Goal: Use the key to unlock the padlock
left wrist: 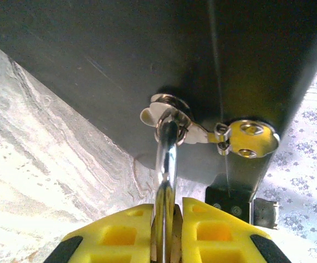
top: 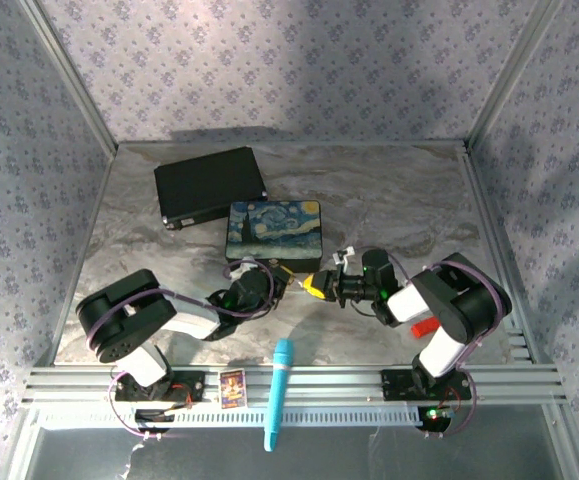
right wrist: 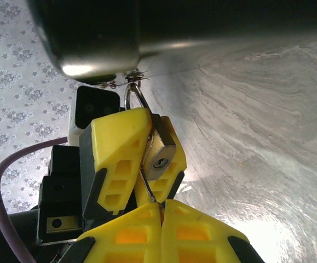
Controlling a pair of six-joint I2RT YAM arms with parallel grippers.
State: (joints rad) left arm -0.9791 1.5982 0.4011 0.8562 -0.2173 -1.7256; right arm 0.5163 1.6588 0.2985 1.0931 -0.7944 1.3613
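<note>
left claw [left wrist: 166, 233] clamped on padlock [right wrist: 159, 153], shackle hooked through box [top: 274, 228] front hasp. right claw [right wrist: 161, 216] pinched shut on key [right wrist: 149, 188], long axis pointing at padlock's keyhole end.

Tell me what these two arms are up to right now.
The left gripper is clamped on the padlock, whose shackle hangs through the hasp on the Starry Night box. The right gripper is shut just in front of it, apparently pinching the thin key between its fingertips. The keyhole faces that gripper and looks empty, so the key is not yet in.
</note>
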